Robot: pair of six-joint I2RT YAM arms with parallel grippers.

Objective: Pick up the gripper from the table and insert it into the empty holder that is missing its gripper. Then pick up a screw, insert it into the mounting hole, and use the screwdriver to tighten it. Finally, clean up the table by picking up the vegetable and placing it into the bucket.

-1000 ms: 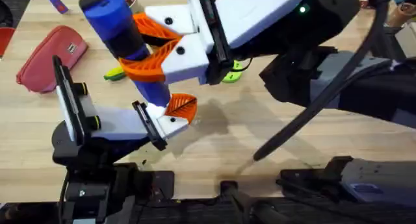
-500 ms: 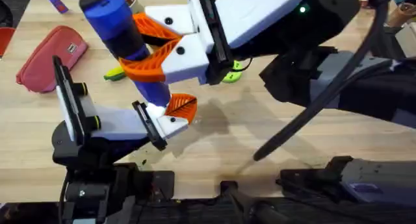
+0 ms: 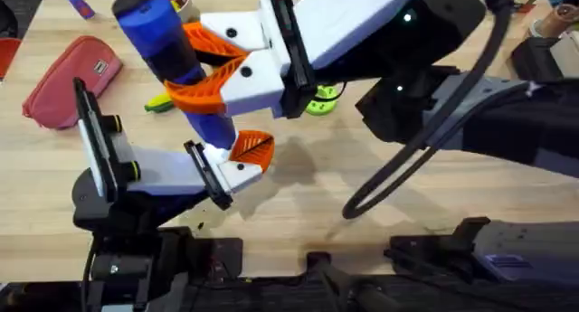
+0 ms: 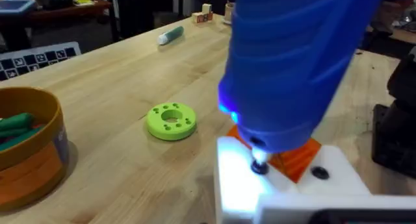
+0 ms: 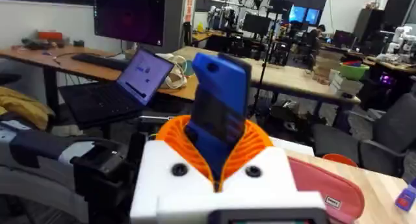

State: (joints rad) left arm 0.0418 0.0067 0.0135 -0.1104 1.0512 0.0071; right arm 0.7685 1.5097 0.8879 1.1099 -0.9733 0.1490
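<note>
My right gripper point(image 3: 188, 68) reaches across the table, shut on the blue screwdriver point(image 3: 161, 32), which stands nearly upright. The screwdriver point(image 4: 292, 68) has its thin tip on a screw point(image 4: 260, 167) in the white holder point(image 4: 286, 185), and its light glows on the plastic. The holder point(image 3: 237, 174) is part of my left gripper point(image 3: 231, 167), low at centre left. The orange gripper finger point(image 3: 252, 147) sits in it, also visible as orange gripper point(image 4: 300, 160) behind the tip. The yellow-green vegetable point(image 3: 160, 102) lies behind the screwdriver. The orange-brown bucket point(image 4: 32, 152) holds green toys.
A green disc point(image 3: 321, 99) lies under the right arm; the same disc point(image 4: 171, 120) is between bucket and holder. A red pouch point(image 3: 68, 77) is at far left, a blue marker point(image 3: 77, 3) at the back left. The right arm's cable point(image 3: 398, 167) loops over the table's middle.
The right arm's body and cable have shifted slightly left and back, uncovering more of the green disc. The screwdriver stays on the holder, and the left arm has not moved.
</note>
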